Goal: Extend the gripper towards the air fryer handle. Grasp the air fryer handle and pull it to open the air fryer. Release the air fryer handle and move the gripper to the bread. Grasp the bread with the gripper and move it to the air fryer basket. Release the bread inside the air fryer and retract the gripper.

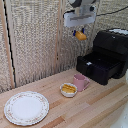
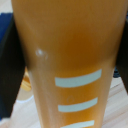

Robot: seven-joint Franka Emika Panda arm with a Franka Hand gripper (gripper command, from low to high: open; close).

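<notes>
Plate point(image 1: 26, 107): nearest the exterior camera, at about 7 o'clock on the wooden table point(image 1: 95, 107); white with a patterned rim, lying flat, nothing on it.
Bowl point(image 1: 68, 90): small and white with yellow food inside, near the table's middle, just beside the pink mug point(image 1: 80, 82), which stands at its 2 o'clock.
Air fryer point(image 1: 111, 52): black, at 3 o'clock in the exterior view, at the back of the table.
Air fryer basket point(image 1: 95, 66): drawn out of the body toward 8 o'clock, its dark cavity facing up.
Air fryer handle point(image 1: 89, 63): short black bar on the drawer front, hard to pick out against the black panel.
Arm: comes down from 12 o'clock, the flat white wrist block level, fingers pointing straight down, well above the table.
Gripper point(image 1: 80, 35): clamped on the bread, hanging in the air at 10 o'clock of the basket and well above it.
Bread point(image 2: 70, 65): golden-orange; fills the wrist view, with three pale stripes across it and a dark finger point(image 2: 10, 65) pressed against either side.
</notes>
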